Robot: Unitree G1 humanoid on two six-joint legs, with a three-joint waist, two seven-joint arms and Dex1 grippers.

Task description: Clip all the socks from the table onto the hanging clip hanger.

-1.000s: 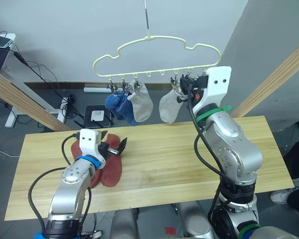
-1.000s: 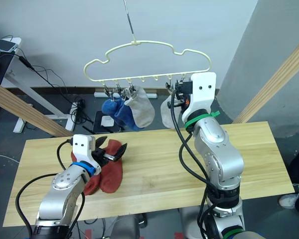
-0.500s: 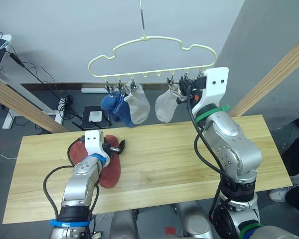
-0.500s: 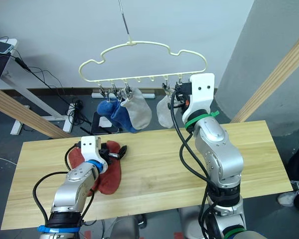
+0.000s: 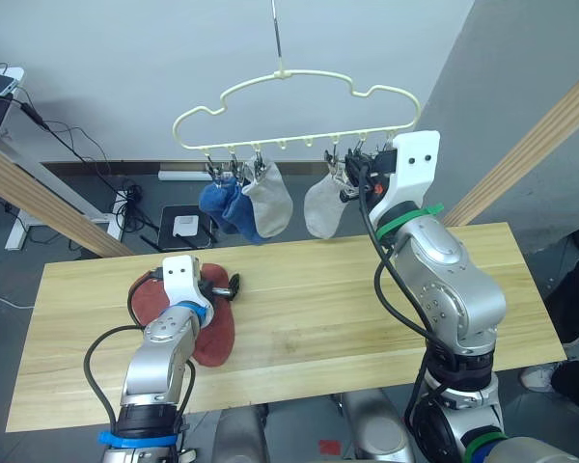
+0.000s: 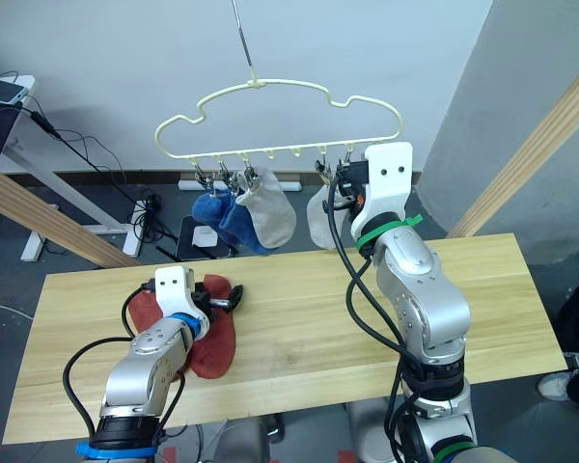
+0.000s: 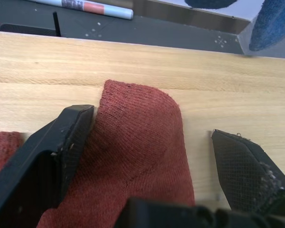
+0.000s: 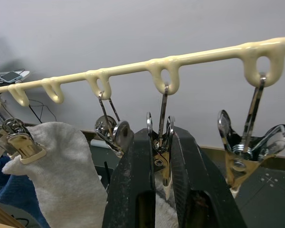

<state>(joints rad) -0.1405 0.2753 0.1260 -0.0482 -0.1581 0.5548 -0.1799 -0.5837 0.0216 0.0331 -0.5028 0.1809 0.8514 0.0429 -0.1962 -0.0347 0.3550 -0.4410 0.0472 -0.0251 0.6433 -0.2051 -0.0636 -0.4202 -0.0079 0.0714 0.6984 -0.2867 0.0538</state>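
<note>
From the left eye view, the pale yellow clip hanger (image 5: 299, 111) hangs by its thin hook above the far edge of the table (image 5: 328, 309). Two blue socks (image 5: 224, 204) and a light grey sock (image 5: 270, 200) hang clipped together under its left part; a second grey sock (image 5: 322, 207) hangs further right. The right gripper (image 5: 352, 174) is raised to the hanger's clip row, just beside that second grey sock. Two rust-red socks (image 5: 188, 318) lie on the table's left part, and the left gripper (image 5: 224, 287) sits low over them.

The right eye view gives the same layout, with the red pair touching each other on the planks.

In the left wrist view, the left gripper's fingers (image 7: 61, 147) are spread wide on either side of one red sock's rounded end, resting at the table without closing on it. A white bar with a red label lies on the floor beyond the table edge; its writing is too small to read.

In the right wrist view, the right gripper's fingers (image 8: 133, 180) are pressed together on a metal clip (image 8: 160, 147) hanging from the frame, with grey sock fabric beside and below. No brand or lettering can be read anywhere.
</note>
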